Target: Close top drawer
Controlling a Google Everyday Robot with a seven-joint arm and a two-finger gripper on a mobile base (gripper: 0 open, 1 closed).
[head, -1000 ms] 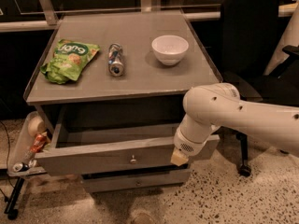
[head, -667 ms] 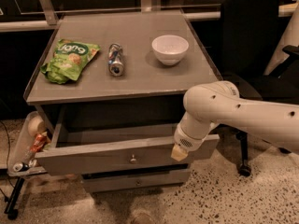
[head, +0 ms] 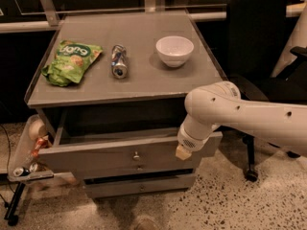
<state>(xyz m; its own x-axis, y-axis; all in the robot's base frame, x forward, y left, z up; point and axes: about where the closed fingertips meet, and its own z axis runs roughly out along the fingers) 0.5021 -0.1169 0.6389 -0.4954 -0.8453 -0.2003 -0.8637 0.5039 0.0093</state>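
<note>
The top drawer (head: 96,157) of the grey cabinet stands pulled out. Its flat front carries a small round metal knob (head: 136,155) at the centre, and the box behind it is dark and shallow. My gripper (head: 182,151) is at the end of the white arm (head: 240,114), which reaches in from the right. Its cream tip rests against the right part of the drawer front, right of the knob.
On the cabinet top (head: 144,87) lie a green snack bag (head: 71,61), a can on its side (head: 119,61) and a white bowl (head: 174,50). Two lower drawer fronts (head: 139,185) sit beneath. A side tray with bottles (head: 29,147) hangs at the left. A black chair (head: 259,47) stands at the right.
The drawer front has slid a little way in towards the cabinet. The arm's tip has moved with it, staying on the right part of the front.
</note>
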